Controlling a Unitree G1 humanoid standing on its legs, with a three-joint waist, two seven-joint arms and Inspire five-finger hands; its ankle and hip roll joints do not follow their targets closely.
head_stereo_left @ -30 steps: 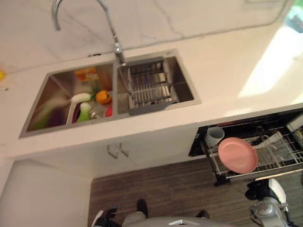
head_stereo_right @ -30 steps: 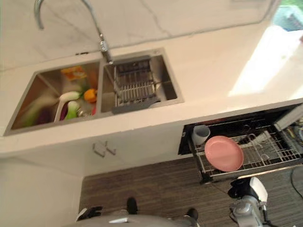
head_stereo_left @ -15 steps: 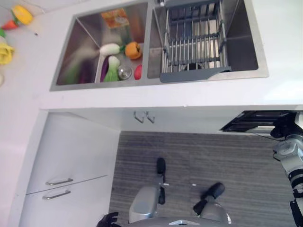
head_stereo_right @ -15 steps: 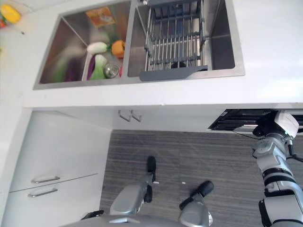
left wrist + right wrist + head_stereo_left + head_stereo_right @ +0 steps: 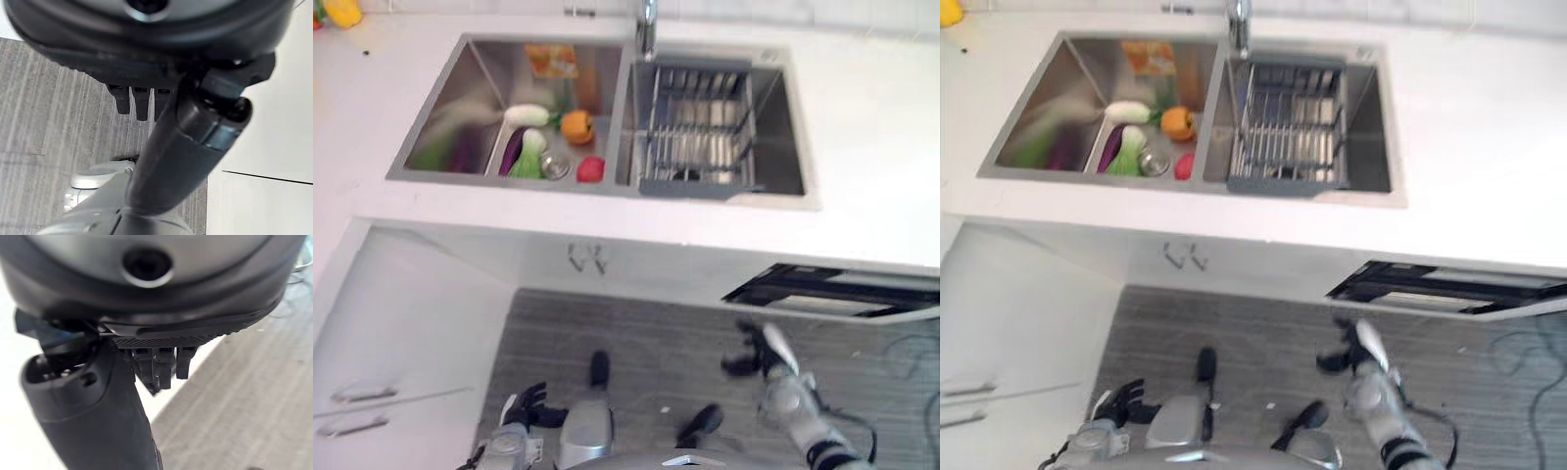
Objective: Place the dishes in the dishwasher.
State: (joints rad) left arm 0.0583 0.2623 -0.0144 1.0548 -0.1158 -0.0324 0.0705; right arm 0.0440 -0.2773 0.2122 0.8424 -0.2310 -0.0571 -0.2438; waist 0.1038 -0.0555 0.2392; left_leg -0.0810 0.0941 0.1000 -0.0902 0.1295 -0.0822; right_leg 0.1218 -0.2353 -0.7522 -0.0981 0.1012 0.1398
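The dishwasher shows as a dark slot under the white counter at the right, and its inside is hidden from here. The grey dish rack sits in the sink's right basin; no plate or cup stands out in it. My right hand, dark with a white thumb cover, hangs over the floor just below and left of the dishwasher slot. In its wrist view the fingers are straight and hold nothing. My left hand hangs low by the cupboard, its fingers relaxed and empty.
The sink's left basin holds toy vegetables, among them an orange pepper and a red piece. The tap rises behind the divider. White cupboard drawers stand at the left. Striped grey floor lies before the counter.
The camera has swung, so the whole scene shifted. My right hand has come away from the dishwasher's front and dropped over the floor. The left hand now shows at the lower left.
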